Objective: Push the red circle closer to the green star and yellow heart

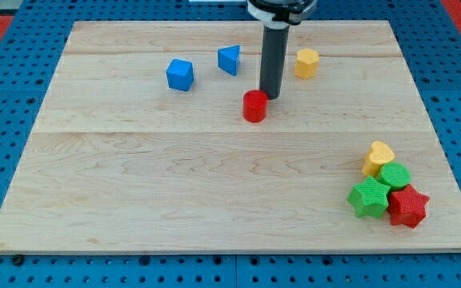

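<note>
The red circle [254, 106] lies on the wooden board, above the middle. My tip [270, 97] stands just to its upper right, touching or nearly touching it. The green star [369, 197] and the yellow heart [379, 158] sit in a cluster at the view's lower right, far from the red circle.
A green circle-like block [394, 176] and a red star [408, 206] share the lower-right cluster. A blue cube [180, 74] and a blue triangle [230, 59] lie at the upper left of my tip. A yellow hexagon [306, 62] lies to its upper right. The board's right edge [446, 152] runs close to the cluster.
</note>
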`<action>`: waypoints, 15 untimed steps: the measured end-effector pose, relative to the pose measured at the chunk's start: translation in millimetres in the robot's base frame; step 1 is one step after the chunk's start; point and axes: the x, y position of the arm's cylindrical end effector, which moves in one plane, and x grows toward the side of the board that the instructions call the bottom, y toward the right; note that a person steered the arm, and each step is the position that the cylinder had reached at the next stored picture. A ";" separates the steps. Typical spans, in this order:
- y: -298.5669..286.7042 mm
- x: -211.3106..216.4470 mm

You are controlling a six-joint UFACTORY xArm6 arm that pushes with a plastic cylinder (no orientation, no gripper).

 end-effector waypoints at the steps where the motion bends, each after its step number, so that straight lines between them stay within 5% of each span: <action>1: -30.4 8.0; 5: -80.3 98.7; 9: -6.7 95.7; 10: 11.6 125.3; 15: 21.1 116.4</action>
